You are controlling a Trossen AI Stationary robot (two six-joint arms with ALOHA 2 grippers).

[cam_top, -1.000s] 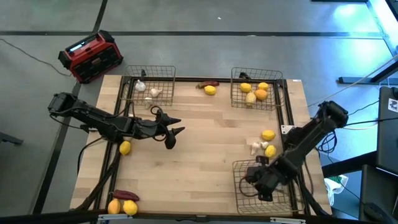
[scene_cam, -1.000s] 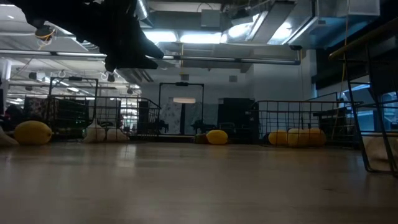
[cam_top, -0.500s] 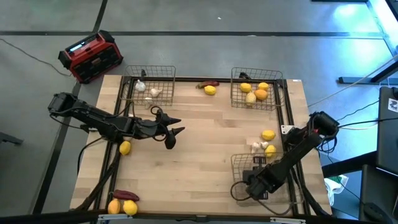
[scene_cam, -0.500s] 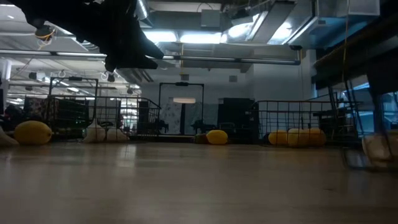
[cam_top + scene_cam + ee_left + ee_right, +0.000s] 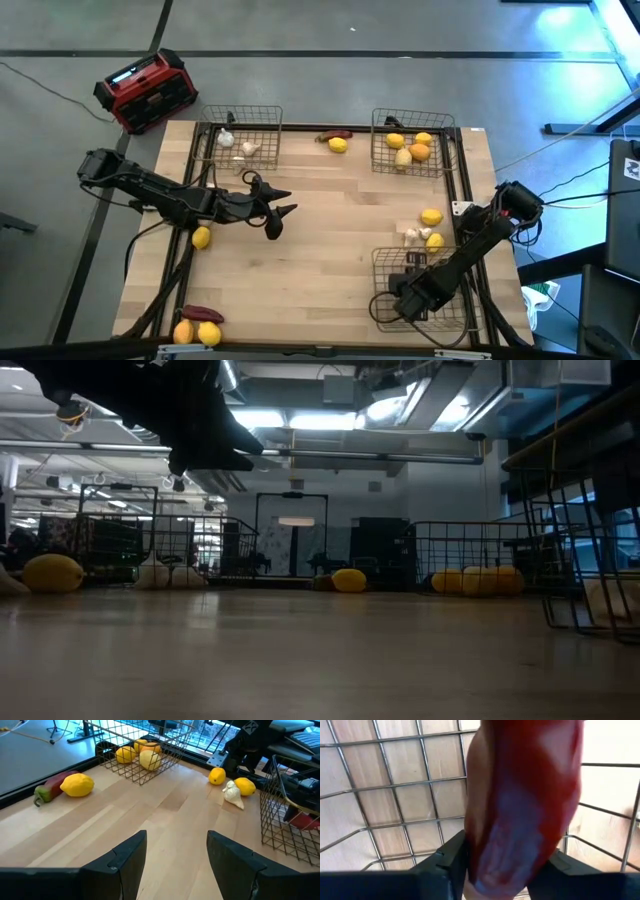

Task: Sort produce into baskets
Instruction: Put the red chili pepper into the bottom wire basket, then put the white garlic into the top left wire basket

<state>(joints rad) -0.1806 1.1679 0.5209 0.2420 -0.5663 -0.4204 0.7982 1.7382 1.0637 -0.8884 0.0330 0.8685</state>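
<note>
My right gripper (image 5: 405, 300) is inside the near right wire basket (image 5: 445, 262), opening around a dark red pepper (image 5: 520, 805). My left gripper (image 5: 278, 213) hangs open and empty above the table's left middle; it also shows in the left wrist view (image 5: 175, 855). The far left basket (image 5: 262, 125) holds whitish bulbs (image 5: 237, 145). The far right basket (image 5: 380, 150) holds yellow and orange fruits (image 5: 410, 147). A lemon (image 5: 201, 237) lies below my left arm. My right gripper is letting go of the red pepper's body (image 5: 485, 845) between its two fingers (image 5: 445, 865), pointing down into the basket. The pepper stands out past the fingertips over the basket's mesh floor (image 5: 395, 795). Whether it touches the mesh I cannot tell.
A lemon and a pepper (image 5: 337, 141) lie at the far edge between the baskets. Lemons and a bulb (image 5: 428, 230) lie beside the near right basket. Lemons and a pepper (image 5: 197, 326) lie at the near left corner. A red and black box (image 5: 147, 90) stands off the table's far left.
My right gripper has moved down inside the near right basket, now opening around the pepper. The basket has shifted a little toward the table's far side.
</note>
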